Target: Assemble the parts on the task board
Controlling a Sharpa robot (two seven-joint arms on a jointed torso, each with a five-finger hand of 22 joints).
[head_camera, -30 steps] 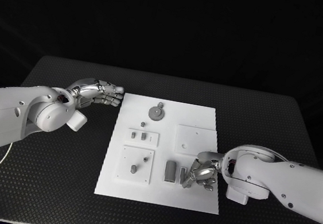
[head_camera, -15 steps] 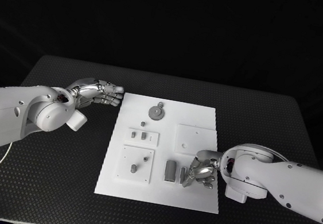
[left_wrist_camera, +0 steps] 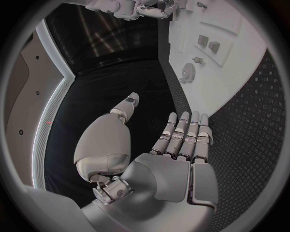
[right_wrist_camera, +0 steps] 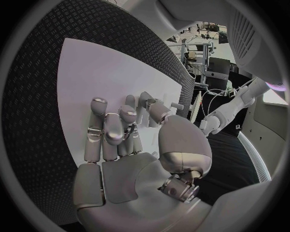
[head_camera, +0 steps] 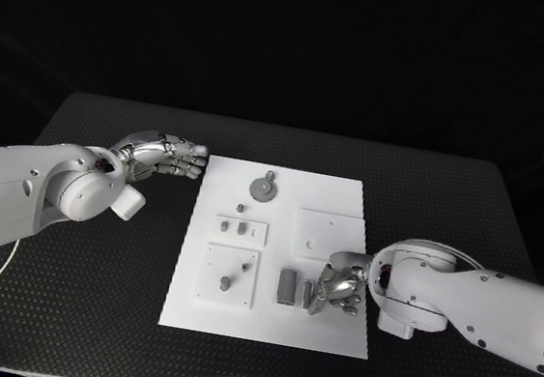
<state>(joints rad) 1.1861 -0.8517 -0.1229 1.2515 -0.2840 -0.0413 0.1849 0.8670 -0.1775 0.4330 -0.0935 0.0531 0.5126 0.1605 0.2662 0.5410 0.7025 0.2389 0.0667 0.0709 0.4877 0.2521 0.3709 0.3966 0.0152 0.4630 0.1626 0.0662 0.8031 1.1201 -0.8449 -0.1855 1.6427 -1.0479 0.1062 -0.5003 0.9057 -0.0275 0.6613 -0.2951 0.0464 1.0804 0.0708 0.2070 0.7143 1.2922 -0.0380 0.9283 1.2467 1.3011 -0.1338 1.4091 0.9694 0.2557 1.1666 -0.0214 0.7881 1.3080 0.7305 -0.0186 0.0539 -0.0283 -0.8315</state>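
Observation:
The white task board lies mid-table. It carries a grey gear, a small peg, a small plate with two pieces, a larger plate with grey pieces, a grey block and a slim grey piece. My right hand rests fingers-down on the board's near right part, at the slim piece. In the right wrist view the right hand lies on the board with a grey piece between thumb and fingers; a grip is unclear. My left hand rests part open and empty beside the board's far left corner.
A bare white square plate sits on the board just beyond my right hand. Black textured table surrounds the board on all sides. The left wrist view shows the left hand over the mat, with the board and gear ahead.
My right hand has edged slightly left toward the slim grey piece and block. The left hand and the parts have not moved.

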